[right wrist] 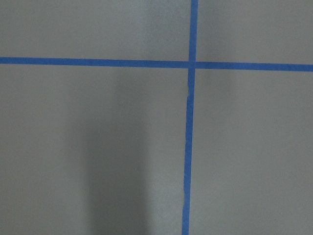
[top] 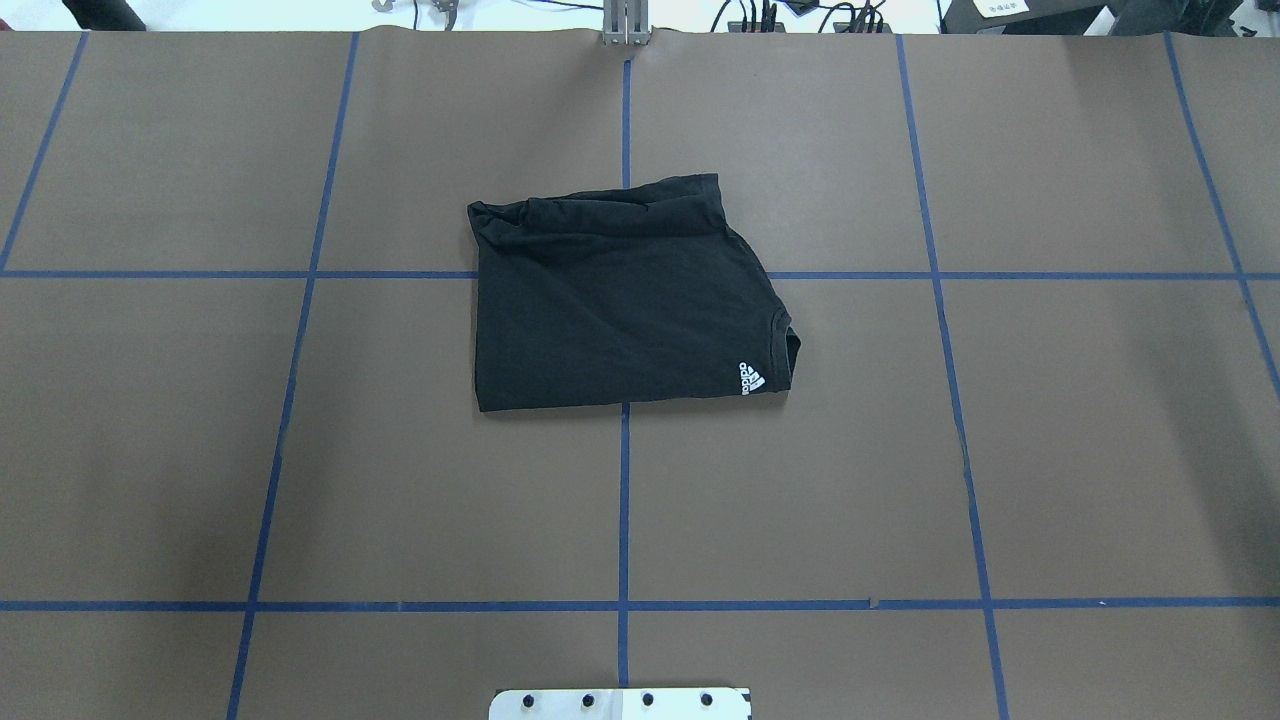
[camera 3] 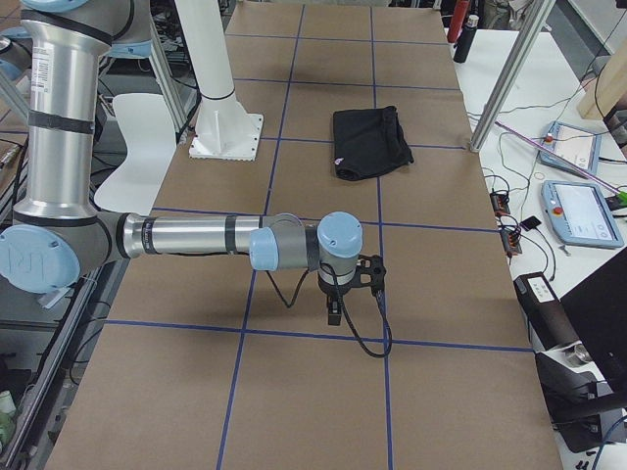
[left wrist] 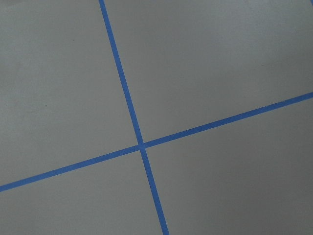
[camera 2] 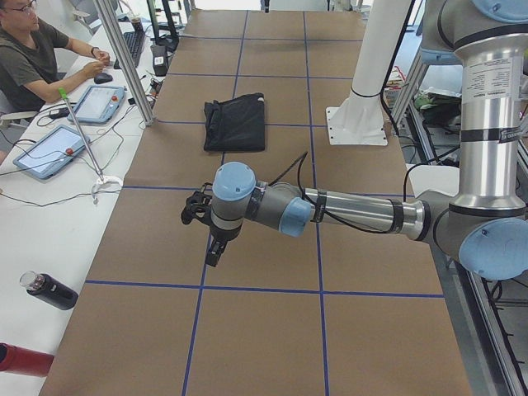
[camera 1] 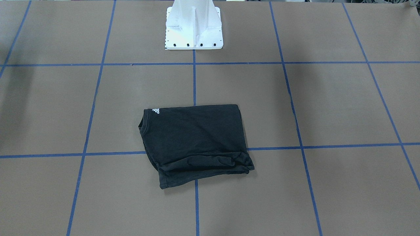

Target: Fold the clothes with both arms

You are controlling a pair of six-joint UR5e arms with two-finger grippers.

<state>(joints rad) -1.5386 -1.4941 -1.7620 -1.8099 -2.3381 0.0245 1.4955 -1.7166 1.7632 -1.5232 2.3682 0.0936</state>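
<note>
Silver-grey, blue-capped left arm hung low over bare table off the robot's left end, well apart from the cloth. Left fingers were seen side-on only, so I cannot tell if they were released or clenched. Its wrist cam showed just blue tape lines.

Black short-sleeved T-shirt lay mid-table on the brown paper-covered table, already a rough rectangle. Small white logo faced up at the near right corner, by the collar. Far edge was bunched, with an under-layer poking out.

My read: fold was nearly done, and what remained was a tidy or one more half fold. To do that well, pinch all layers at both far corners, lift level, pull taut, lay down together.

Matching right arm was likewise parked off the right end. Right fingers: cannot tell either.
</note>
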